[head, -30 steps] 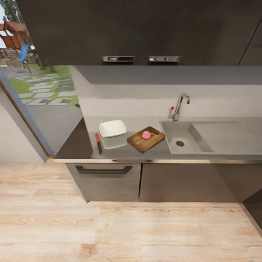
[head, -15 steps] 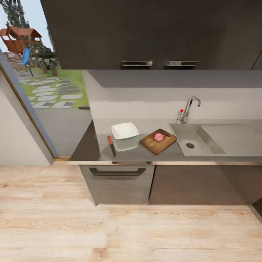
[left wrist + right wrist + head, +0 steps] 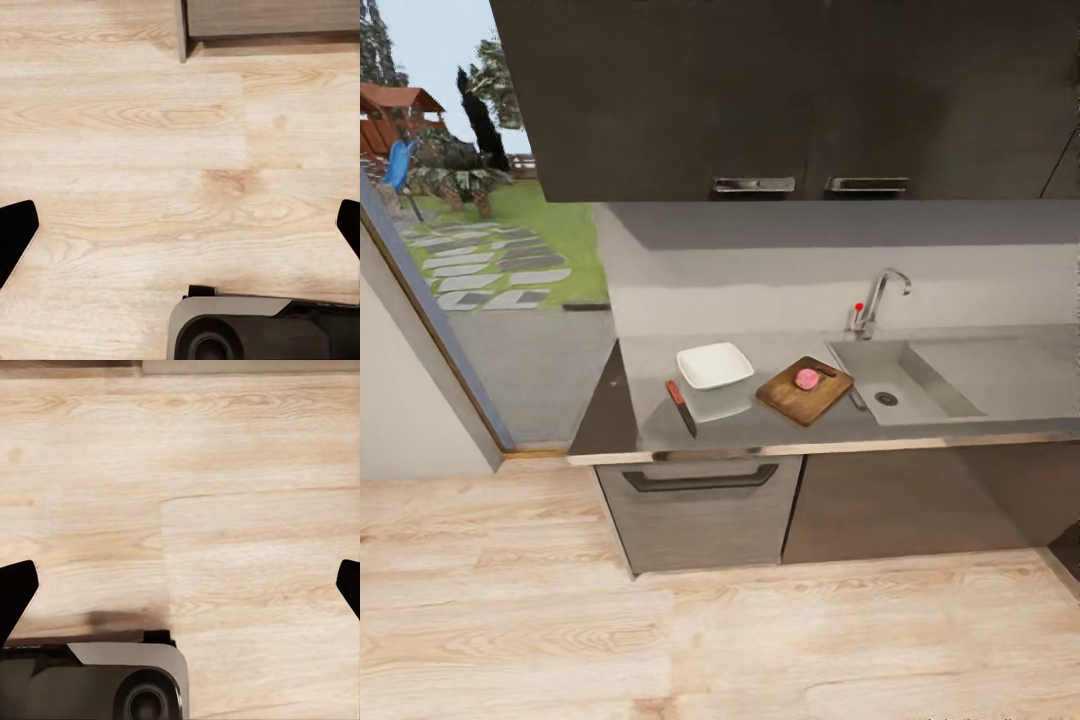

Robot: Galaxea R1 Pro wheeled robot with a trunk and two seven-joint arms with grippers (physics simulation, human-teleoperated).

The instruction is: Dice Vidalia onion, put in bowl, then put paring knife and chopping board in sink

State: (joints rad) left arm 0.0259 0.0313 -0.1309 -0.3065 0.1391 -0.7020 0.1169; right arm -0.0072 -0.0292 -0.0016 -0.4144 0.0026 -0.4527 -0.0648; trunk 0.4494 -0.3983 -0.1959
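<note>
Pink onion (image 3: 807, 378): out of the sink (image 3: 880, 375), whole on chopping board (image 3: 804, 390), frame centre. Paring knife (image 3: 681, 407) and bowl (image 3: 714, 366): just left, untouched. Dicing, transfer, 2 sink placements outstanding. Left gripper (image 3: 180, 229), right gripper (image 3: 180, 589): fingers wide apart, holding nothing, over floor.

A light wood-plank floor (image 3: 690, 640) runs up to dark lower cabinets (image 3: 700, 510), one front carrying a black bar handle (image 3: 700, 480). Above, 2 dark glossy upper cabinet doors (image 3: 800, 90) hang with 2 chrome handles (image 3: 754, 185) at their lower edge, casting a shadow on the pale grey backsplash (image 3: 760, 280). At the left, a large window (image 3: 470, 240) looks out on daylight, green lawn, stepping stones, trees and a wooden playhouse (image 3: 390, 110). A plain pale wall (image 3: 400, 400) stands below it.
</note>
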